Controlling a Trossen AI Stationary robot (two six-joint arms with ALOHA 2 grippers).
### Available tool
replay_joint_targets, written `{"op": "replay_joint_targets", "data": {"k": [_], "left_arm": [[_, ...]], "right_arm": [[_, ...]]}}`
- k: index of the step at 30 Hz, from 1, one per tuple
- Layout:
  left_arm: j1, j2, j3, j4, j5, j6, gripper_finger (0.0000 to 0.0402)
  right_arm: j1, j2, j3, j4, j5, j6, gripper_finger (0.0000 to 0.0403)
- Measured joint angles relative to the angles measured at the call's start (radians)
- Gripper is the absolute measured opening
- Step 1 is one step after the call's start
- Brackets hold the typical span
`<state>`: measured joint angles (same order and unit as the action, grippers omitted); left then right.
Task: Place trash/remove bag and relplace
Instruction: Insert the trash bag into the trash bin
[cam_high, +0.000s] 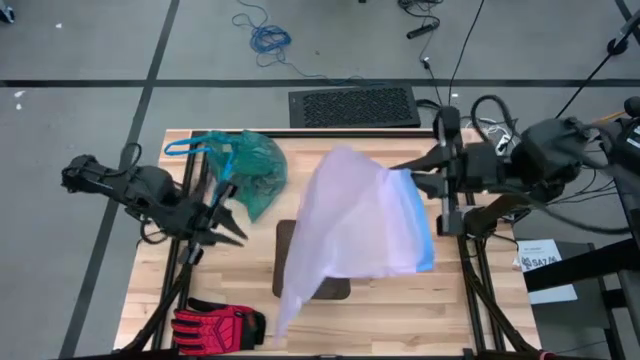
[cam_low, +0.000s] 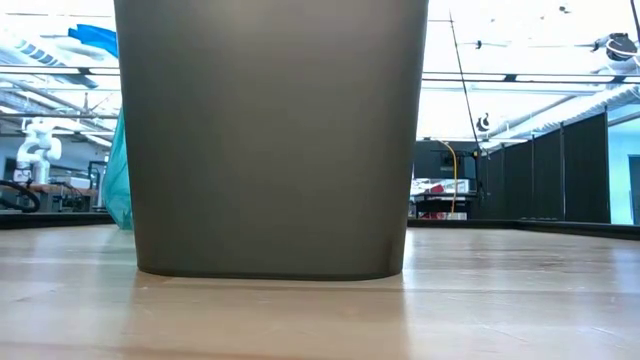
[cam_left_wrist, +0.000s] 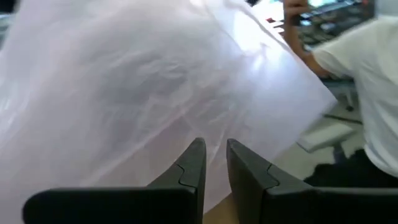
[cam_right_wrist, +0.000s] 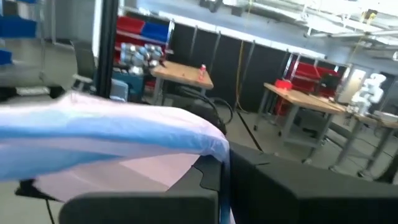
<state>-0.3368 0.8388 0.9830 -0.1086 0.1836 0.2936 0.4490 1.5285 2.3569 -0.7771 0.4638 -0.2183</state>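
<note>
The teal bag (cam_high: 248, 168) lies removed at the table's far left; the lilac bag (cam_high: 355, 225) drapes over the bin (cam_low: 270, 140), my right gripper (cam_high: 420, 180) clamped on its blue rim; my left gripper (cam_high: 232, 222), narrowly parted and empty, should catch the opposite rim and spread it evenly.

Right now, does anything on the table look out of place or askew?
Yes. The lilac bag hangs slanted over the bin from the right claw, not seated in it. The teal bag lies crumpled on the table.
</note>
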Motion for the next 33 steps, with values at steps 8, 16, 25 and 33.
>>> {"op": "replay_joint_targets", "data": {"k": [8, 16, 25, 33], "left_arm": [[-0.077, 0.177, 0.027, 0.043, 0.043, 0.067, 0.0047], [-0.117, 0.267, 0.059, 0.051, -0.087, 0.061, 0.0017], [-0.204, 0.247, 0.056, -0.008, -0.361, 0.061, 0.0002], [-0.323, 0.159, 0.056, -0.01, -0.527, 0.048, 0.0001]], "right_arm": [[0.005, 0.065, -0.001, -0.041, 0.008, 0.058, 0.0], [0.057, 0.133, -0.002, -0.092, 0.007, 0.107, 0.0], [0.113, 0.171, -0.001, -0.241, 0.232, 0.132, 0.0], [0.128, 0.169, 0.0, -0.338, 0.275, 0.166, 0.0]]}}
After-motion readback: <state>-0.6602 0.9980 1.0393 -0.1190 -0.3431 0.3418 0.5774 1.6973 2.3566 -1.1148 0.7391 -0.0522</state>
